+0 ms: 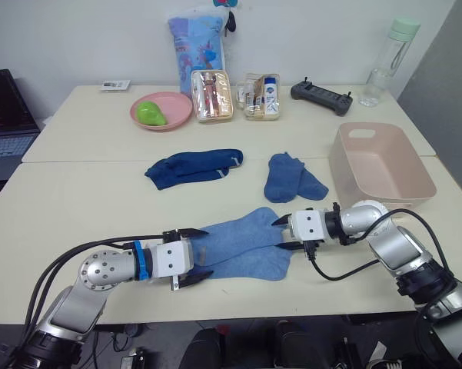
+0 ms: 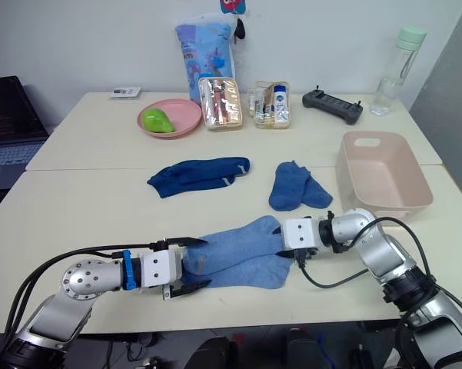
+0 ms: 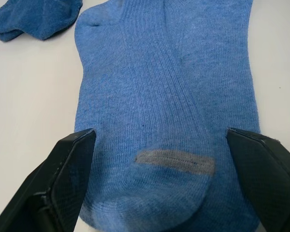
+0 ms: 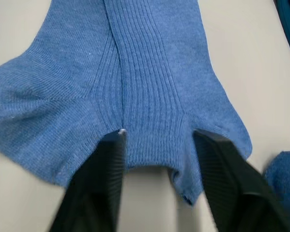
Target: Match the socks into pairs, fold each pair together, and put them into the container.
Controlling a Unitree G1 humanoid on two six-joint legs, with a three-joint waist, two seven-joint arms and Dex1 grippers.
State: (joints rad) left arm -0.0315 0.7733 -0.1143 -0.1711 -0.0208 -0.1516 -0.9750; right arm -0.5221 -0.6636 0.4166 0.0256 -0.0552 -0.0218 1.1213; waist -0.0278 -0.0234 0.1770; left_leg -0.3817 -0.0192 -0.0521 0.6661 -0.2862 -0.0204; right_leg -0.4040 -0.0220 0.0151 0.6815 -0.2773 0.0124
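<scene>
Because the light blue pair (image 1: 242, 244) lies flat with one sock on top of the other in the lower centre of the head view, we approach it from both ends so the two layers can be folded as one. Our left pincer (image 1: 191, 257) sits at the toe end with its fingers spread wide, straddling the fabric and gripping nothing; the left wrist view shows the grey toe seam (image 3: 176, 161) between them. Our right pincer (image 1: 286, 233) meets the cuff end, fingers likewise parted, tips resting on or just above the knit; we cannot tell which.

The navy pair (image 1: 192, 167) waits in the middle of the frame, left of the medium blue pair (image 1: 293, 178), both already grouped by shade and not yet folded. The pink container (image 1: 380, 163) stands at the right edge of the desk (image 1: 77, 200), close to our right arm, which should make the drop short. No sock appears inside it.
</scene>
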